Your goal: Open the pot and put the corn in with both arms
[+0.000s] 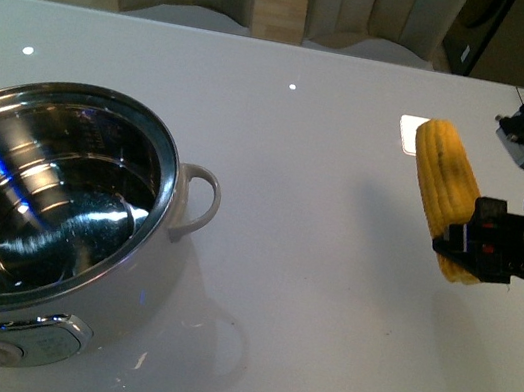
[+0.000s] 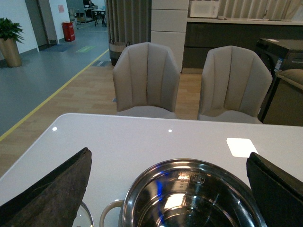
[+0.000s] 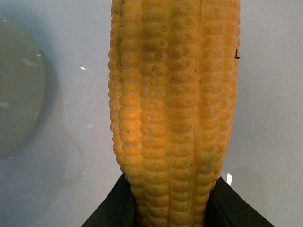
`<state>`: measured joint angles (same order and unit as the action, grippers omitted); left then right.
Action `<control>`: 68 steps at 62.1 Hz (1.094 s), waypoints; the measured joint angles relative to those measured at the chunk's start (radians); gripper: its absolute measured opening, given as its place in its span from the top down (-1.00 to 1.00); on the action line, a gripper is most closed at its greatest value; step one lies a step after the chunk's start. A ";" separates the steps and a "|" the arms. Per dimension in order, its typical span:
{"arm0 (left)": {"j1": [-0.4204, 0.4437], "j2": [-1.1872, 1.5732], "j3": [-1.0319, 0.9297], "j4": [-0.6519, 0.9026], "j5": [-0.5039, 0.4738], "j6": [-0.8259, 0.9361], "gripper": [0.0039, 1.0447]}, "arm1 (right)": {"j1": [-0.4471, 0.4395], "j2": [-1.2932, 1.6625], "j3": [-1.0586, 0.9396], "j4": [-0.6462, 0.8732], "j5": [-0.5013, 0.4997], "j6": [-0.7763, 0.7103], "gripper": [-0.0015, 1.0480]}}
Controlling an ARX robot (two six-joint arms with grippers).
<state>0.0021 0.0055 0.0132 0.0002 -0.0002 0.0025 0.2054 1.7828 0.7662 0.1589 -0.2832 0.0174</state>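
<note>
Remote view of an office pantry or showroom dining corner

I see a glossy white surface carrying a steel-lined electric pot. Across it stands a beige padded chair beside a second chair. Beyond them is a wood floor, then grey flooring edged by a yellow line along a corridor. Further back are a dark counter with a white microwave, tall curtains, a potted plant and a red bin.

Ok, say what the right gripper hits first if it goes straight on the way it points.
Probably just the glossy white table: past the yellow corn cob in the black right gripper, its wrist view shows bare tabletop. The round cream, steel-lined pot lies off to one side; depth is unclear.
</note>
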 joint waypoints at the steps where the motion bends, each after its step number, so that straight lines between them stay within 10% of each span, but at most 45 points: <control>1: 0.000 0.000 0.000 0.000 0.000 0.000 -0.87 | 0.006 -0.006 0.000 -0.001 -0.002 0.005 0.56; 68: 0.000 0.000 0.000 0.000 0.000 0.000 -0.87 | 0.434 0.179 0.395 -0.008 -0.012 0.420 0.56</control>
<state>0.0021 0.0055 0.0132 0.0002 -0.0002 0.0025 0.6392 1.9621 1.1610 0.1513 -0.2951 0.4370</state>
